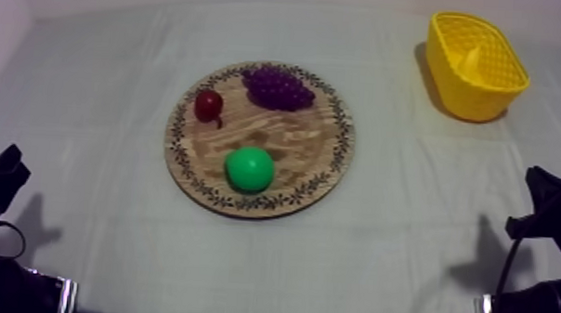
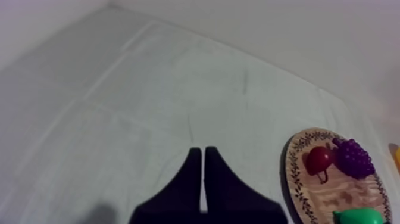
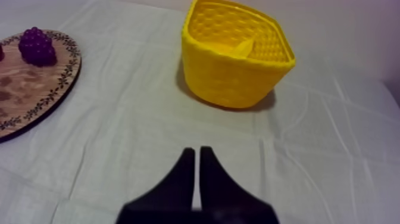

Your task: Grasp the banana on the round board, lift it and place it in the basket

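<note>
Grey-white cloth (image 1: 93, 91): board (image 1: 285, 142) bears grapes (image 1: 277, 87), small red fruit (image 1: 208, 105), pear (image 1: 249, 169); right wrist view shows banana (image 3: 241, 49) inside yellow basket (image 3: 232, 80). Left gripper (image 2: 204, 152), right gripper (image 3: 197, 152): 2 fingers together, empty.

One table (image 1: 112, 83) carries one round wooden board (image 1: 344, 134) and one yellow basket (image 1: 495, 88), the basket at 2 o'clock from the board. The fruit comes to four pieces, one of each kind: one bunch of grapes (image 1: 277, 87) at the board's 12 o'clock, one small red fruit (image 1: 208, 105) at its 10 o'clock, one pear (image 1: 249, 169) at its 6 o'clock, and one banana (image 1: 473, 58) inside the basket. There are two end effectors: the left end effector (image 2: 199, 150) and the right end effector (image 3: 197, 150).
</note>
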